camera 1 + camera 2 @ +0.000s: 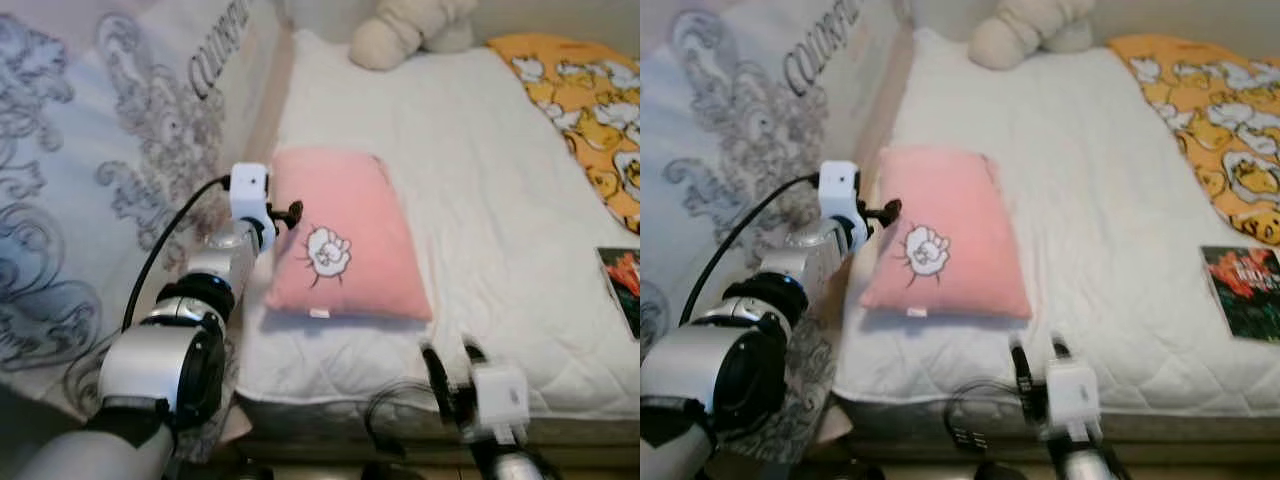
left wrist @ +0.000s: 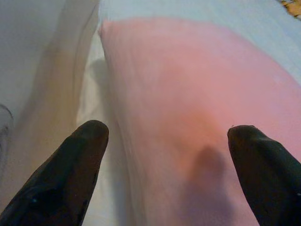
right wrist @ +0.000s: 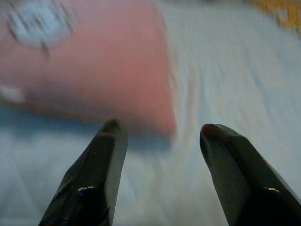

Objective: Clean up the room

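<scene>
- Bed with white quilted mattress cover (image 1: 470, 200): takes up most of the head views; near edge visible, far end visible too.
- Pink rectangular pillow with a white sheep motif (image 1: 340, 240): lies flat on the bed's left part, near the front edge; a small white tag shows at its near hem. Blurred in the right wrist view.
- Left gripper (image 1: 292, 213): at the pillow's left edge, about halfway along it. In the left wrist view its two black fingers (image 2: 70, 174) stand wide apart, one over the pillow, the other over the white cover beside it; nothing is between them. Whether the tips touch the fabric cannot be told.
- Right gripper (image 1: 1036, 356): low at the bed's front edge, just right of the pillow's near corner, motion-blurred. Its fingers (image 3: 94, 179) are spread and grip nothing.
- Cream plush toy (image 1: 405, 28): at the far end of the bed, top cropped; its form is unclear.
- Orange blanket printed with yellow-and-white cartoon figures (image 1: 590, 100): far right corner, cut off at the frame edge.
- Dark book or magazine with a red cover picture (image 1: 1243, 280): on the bed's right side, partly cropped; title illegible.
- Pale grey cloth with scroll patterns and dark lettering (image 1: 90, 150): fills the left beside the bed; lettering cut off.
</scene>
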`<state>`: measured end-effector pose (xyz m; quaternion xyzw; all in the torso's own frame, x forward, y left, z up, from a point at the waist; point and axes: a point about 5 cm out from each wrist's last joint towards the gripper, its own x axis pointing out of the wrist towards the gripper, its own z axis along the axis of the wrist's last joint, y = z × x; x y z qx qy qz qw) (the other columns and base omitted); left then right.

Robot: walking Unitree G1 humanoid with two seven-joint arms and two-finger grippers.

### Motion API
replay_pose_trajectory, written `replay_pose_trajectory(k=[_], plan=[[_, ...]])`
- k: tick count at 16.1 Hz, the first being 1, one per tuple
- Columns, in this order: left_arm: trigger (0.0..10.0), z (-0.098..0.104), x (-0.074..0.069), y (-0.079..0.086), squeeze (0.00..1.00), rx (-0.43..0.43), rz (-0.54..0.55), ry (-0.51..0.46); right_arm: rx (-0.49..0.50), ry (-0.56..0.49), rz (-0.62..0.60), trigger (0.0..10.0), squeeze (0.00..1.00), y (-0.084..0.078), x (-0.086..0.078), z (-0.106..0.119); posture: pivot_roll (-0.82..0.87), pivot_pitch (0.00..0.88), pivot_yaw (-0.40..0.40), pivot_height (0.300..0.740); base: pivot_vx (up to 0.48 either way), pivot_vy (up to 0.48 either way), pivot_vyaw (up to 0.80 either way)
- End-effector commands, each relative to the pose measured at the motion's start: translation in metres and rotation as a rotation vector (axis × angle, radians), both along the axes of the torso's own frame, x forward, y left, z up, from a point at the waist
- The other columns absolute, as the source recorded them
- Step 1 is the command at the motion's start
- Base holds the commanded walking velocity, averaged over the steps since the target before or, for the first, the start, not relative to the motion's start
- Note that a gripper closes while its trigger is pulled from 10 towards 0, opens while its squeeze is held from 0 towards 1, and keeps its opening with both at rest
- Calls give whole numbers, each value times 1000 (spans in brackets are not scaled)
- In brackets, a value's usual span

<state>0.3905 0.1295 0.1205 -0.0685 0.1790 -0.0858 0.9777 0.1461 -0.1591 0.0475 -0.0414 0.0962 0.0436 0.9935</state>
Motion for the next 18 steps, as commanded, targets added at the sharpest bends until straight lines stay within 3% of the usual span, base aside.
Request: replay_pose_trajectory(k=[1,2,5,9,10,13,18], plan=[[10000,3,2,-5,0,-32,7,13,5,-23,-14,10000,0,-2,3,9,-183,21,25,740,0,0,0],[10000,-7,-3,-10,0,-35,15,74,14,8,-12,10000,0,0,-2,9,-188,38,29,740,0,0,0],[10000,-20,-9,-16,0,-49,44,130,23,39,8,10000,0,5,-9,11,-202,66,28,740,0,0,0],[9765,-40,-21,-19,0,9,25,214,23,64,11,10000,0,4,-10,14,-221,76,22,740,0,0,0],[0,-41,-21,-16,0,-10,48,222,26,70,9,10000,0,3,-9,14,-219,76,22,740,0,0,0],[0,-38,-19,-9,0,-102,108,224,48,94,35,10000,0,4,-8,14,-216,76,19,740,0,0,0],[0,-28,-14,-14,0,-149,58,175,87,89,65,10000,0,7,-1,16,-187,74,6,740,0,0,0]])
